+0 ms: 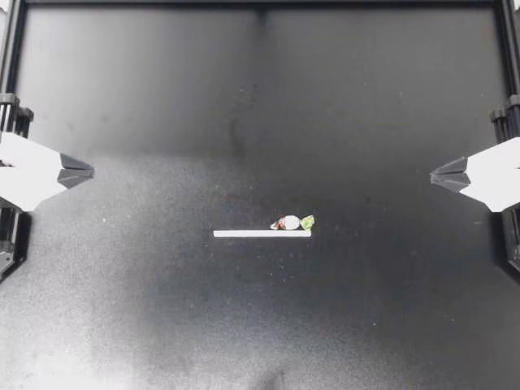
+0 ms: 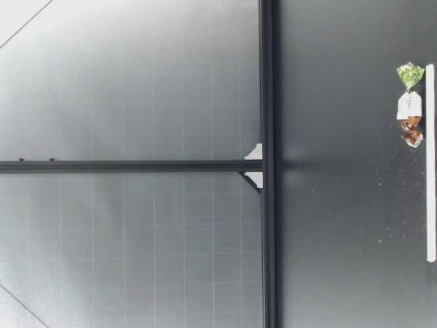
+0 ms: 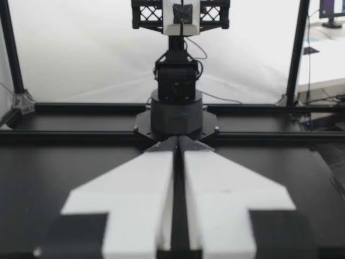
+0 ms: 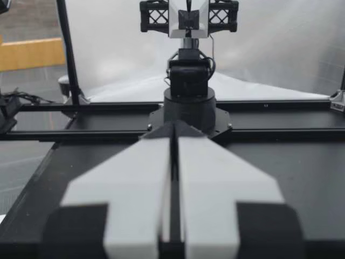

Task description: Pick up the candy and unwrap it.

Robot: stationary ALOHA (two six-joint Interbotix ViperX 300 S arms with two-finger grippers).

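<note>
**Operator:** Left gripper [image 1: 88,172], status?

**Technician:** It sits at the left edge of the table [image 1: 244,97], pointing inward. In the left wrist view its two fingers [image 3: 140,183] lie closed against each other with only a thin seam between them, and they hold nothing.

**Operator:** Right gripper [image 1: 435,174]?

**Technician:** Same condition. It sits at the right edge, pointing inward. In the right wrist view its fingers [image 4: 215,183] are pressed together and hold nothing. Each wrist view shows the opposite arm's base straight ahead, across the table.

**Operator:** Candy [image 1: 292,222], location?

**Technician:** It lies on the table a little right of centre, well apart from both grippers. It lies lengthwise along a white strip [image 1: 262,234], just beside that strip's right end. Contact between the two cannot be confirmed.

**Operator:** Orientation and condition?

**Technician:** The body is white. The green twist points toward the right gripper and the reddish-brown twist toward the left gripper. Both ends are twisted closed. In the low view the candy [image 2: 410,106] lies on the side of the strip [image 2: 430,164] farther from that camera.
</note>
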